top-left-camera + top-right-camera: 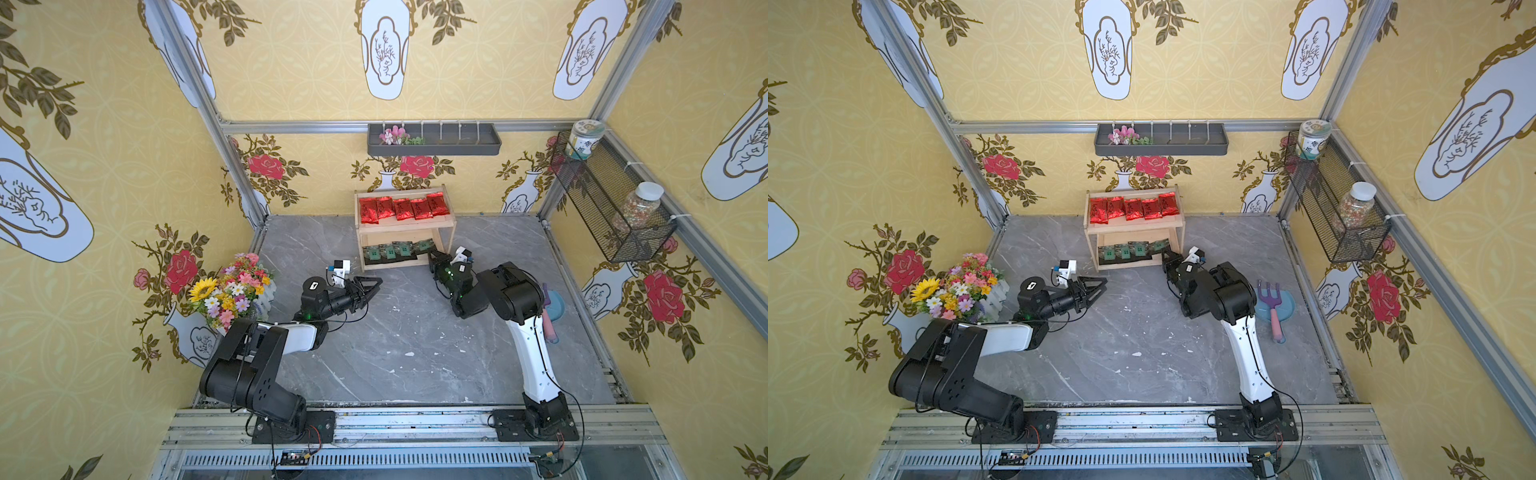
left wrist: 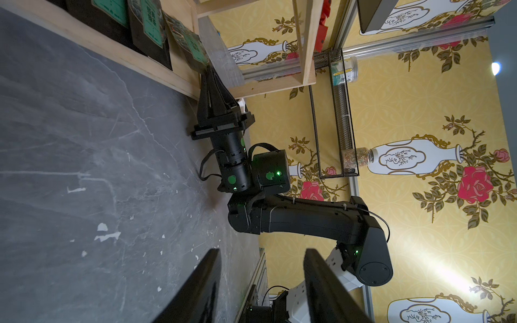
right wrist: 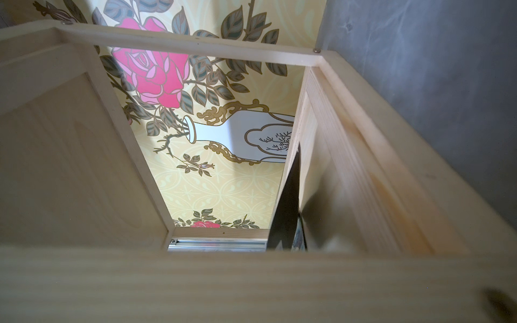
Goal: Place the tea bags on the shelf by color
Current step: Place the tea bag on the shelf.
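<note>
**Arm bases [image 1: 291,428] on the rail [image 1: 415,419], right gripper [image 1: 431,252] at the shelf [image 1: 405,227]**

Both arm bases sit on the aluminium rail along the bottom edge of both top views. Above it, over the grey marble tabletop [image 1: 415,340], the left gripper [image 1: 374,292] hovers left of centre, jaws spread and empty. Right of centre, the right gripper reaches to the lower tier of the wooden shelf. Its fingers lie close together at the rightmost black tea bag [image 2: 193,46]; whether they pinch it I cannot tell. Four black tea bags [image 1: 390,251] lie on that lower tier. Five red tea bags [image 1: 401,208] lie in a row on the upper tier, at upper centre by the back wall.
</note>
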`<state>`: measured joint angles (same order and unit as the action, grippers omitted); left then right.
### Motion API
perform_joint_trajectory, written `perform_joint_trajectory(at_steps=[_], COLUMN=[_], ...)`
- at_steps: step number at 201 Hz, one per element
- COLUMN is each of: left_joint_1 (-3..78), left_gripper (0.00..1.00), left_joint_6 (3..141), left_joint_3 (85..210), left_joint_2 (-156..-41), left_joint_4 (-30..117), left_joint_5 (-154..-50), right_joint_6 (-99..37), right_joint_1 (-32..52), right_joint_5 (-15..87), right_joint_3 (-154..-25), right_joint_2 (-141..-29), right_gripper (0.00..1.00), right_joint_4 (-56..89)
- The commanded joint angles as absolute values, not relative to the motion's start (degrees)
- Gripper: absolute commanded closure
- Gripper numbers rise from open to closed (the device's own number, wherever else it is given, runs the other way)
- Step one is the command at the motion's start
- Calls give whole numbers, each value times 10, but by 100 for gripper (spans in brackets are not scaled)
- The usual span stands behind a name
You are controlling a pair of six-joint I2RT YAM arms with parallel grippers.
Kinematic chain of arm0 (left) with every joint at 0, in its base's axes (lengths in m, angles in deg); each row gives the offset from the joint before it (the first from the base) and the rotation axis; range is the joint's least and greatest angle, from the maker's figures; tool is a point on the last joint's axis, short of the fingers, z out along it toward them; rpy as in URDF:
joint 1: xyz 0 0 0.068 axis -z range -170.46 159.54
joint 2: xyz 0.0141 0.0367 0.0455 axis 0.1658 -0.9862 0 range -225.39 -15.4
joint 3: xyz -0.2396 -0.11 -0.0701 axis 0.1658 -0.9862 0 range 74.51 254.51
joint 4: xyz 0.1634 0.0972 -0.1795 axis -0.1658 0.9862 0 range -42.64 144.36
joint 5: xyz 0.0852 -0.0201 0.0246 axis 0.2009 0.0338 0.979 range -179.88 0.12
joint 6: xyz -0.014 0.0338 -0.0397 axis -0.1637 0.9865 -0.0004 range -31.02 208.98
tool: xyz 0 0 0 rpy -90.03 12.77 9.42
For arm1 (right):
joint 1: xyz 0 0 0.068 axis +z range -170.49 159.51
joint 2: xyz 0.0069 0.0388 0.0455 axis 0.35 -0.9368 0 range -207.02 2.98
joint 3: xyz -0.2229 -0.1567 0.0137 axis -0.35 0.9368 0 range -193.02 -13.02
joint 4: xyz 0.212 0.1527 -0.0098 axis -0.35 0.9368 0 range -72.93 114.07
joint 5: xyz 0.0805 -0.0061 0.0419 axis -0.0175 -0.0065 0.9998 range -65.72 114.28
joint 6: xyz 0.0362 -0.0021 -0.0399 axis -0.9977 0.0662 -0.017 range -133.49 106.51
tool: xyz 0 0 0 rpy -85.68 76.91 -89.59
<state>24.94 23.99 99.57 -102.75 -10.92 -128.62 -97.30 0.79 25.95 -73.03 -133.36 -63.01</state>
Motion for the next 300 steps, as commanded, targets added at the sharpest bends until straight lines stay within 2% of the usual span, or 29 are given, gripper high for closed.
perform_joint_trajectory(at_steps=[1, 49, 80, 143, 227, 255, 300], left_joint_1=[249, 249, 249, 247, 247, 246, 246], left_gripper=[47, 47, 47, 46, 47, 47, 46], left_joint_6=[247, 248, 249, 248, 247, 247, 247], left_joint_3=[996, 997, 996, 998, 996, 996, 996], left_joint_2=[-1028, -1029, -1029, -1032, -1030, -1026, -1025], left_joint_4=[-110, -110, -110, -110, -110, -109, -110], left_joint_5=[-1290, -1289, -1289, -1289, -1290, -1289, -1290], right_joint_6=[-975, -985, -993, -1023, -1034, -1027, -1010], right_joint_1=[8, 6, 4, -2, -4, -4, -3], right_joint_5=[261, 266, 272, 284, 334, 332, 306], right_joint_3=[-735, -733, -729, -726, -827, -865, -888], right_joint_2=[-1338, -1345, -1328, -1278, -1232, -1219, -1200], right_gripper=[82, 68, 55, 47, 36, 35, 35], right_joint_4=[-638, -645, -619, -489, -163, -38, 35])
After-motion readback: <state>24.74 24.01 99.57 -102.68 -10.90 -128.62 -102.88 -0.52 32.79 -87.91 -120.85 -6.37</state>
